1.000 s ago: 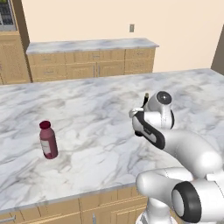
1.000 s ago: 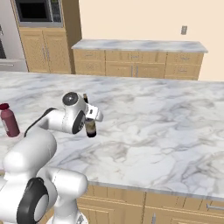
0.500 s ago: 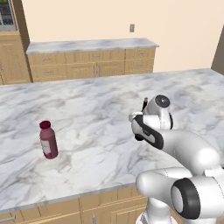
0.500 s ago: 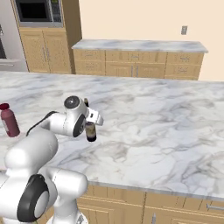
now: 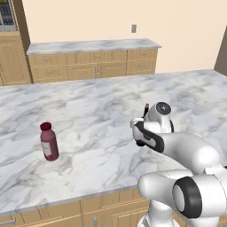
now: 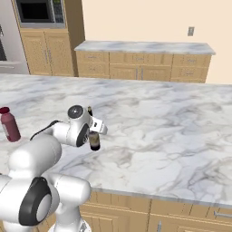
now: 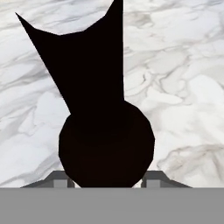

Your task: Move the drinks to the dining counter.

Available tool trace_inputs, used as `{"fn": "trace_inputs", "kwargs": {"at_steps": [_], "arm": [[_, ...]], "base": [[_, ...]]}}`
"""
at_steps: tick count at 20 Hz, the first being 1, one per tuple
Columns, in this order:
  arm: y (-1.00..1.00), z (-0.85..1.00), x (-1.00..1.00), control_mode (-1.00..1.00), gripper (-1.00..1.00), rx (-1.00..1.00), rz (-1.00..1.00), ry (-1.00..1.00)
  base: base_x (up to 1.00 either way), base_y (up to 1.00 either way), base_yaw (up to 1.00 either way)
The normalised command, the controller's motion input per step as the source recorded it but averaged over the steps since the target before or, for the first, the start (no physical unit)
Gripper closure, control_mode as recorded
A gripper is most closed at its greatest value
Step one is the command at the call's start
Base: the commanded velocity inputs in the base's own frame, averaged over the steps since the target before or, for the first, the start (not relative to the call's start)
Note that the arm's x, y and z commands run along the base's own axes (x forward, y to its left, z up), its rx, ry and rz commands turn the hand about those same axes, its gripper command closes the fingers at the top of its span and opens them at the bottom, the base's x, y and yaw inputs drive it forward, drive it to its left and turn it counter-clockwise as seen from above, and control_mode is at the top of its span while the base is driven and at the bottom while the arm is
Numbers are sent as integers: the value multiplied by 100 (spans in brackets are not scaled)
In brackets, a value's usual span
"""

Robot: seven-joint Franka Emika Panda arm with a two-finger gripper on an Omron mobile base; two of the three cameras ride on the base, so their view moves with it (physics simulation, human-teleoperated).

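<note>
The fingers (image 6: 94,136) are pinched on the tall dark wine bottle (image 6: 94,140), which is held upright in the air above the dining bench (image 6: 172,122). In the hand view the fingers (image 7: 105,181) sit either side of the bottle's round dark top (image 7: 106,148), with veined marble all around.

The dining bench (image 5: 88,111) is a broad slab of grey-veined white marble over light wood cabinets (image 5: 102,208). Behind it, against the cream wall, runs a narrower marble-topped bench (image 5: 93,45) with wooden drawers (image 5: 95,66), and a wall socket (image 5: 133,28) above it. In the right base view a microwave (image 6: 38,10) is set in tall wooden cabinetry at the far left.

In the left base view the wine bottle (image 5: 141,141) is mostly hidden behind the robot's wrist, with its dark neck (image 5: 146,108) poking up.

The pink red-capped bottle (image 5: 48,142) stands upright on the same bench, well apart from the wine bottle, on the robot's left. In the right base view the pink bottle (image 6: 9,124) shows at the left edge.
</note>
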Motion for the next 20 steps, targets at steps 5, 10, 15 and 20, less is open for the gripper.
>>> {"fn": "trace_inputs", "kwargs": {"at_steps": [5,10,15,20], "arm": [[0,-32,0,-100,100,0,0,0],[0,-7,0,-100,100,0,0,0],[0,0,0,-100,-100,0,0,0],[0,0,0,-100,-100,0,0,0]], "base": [[0,0,0],[0,0,0],[0,0,0],[0,0,0]]}}
